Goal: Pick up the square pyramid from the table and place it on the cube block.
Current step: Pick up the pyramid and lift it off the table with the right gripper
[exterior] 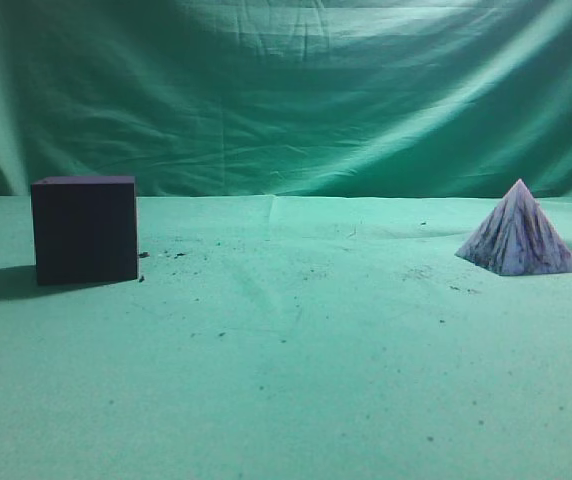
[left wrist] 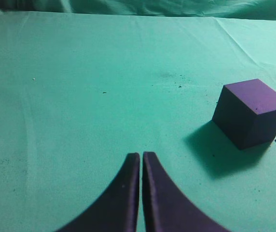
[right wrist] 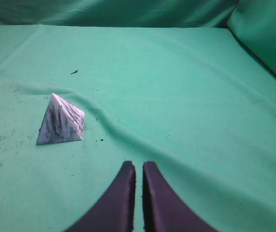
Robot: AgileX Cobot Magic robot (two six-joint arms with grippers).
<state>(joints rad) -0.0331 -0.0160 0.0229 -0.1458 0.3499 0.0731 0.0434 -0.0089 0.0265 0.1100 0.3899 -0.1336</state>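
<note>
So in the exterior view the square pyramid [exterior: 518,233] is seen sitting on the table [exterior: 296,380] well to the right of the cube block [exterior: 84,229], then in the left wrist view the left gripper [left wrist: 141,155] is shown pressed together and empty, down-left of the cube block [left wrist: 251,112], and in the right wrist view the right gripper [right wrist: 139,164] is likewise shown closed up on nothing, with the square pyramid [right wrist: 61,121] up to its left, nowhere near the cube block.

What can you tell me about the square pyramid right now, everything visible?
The square pyramid is small and four-sided, whitish-lilac with dark marbled streaks, matte and solid-looking. It sits upright on its base, apex up, on the green cloth table, at the right of the exterior view, far from the cube block. Nothing but the cloth touches it. In the right wrist view it lies ahead and left of the right pincer, whose fingers are nearly together and empty.
</note>
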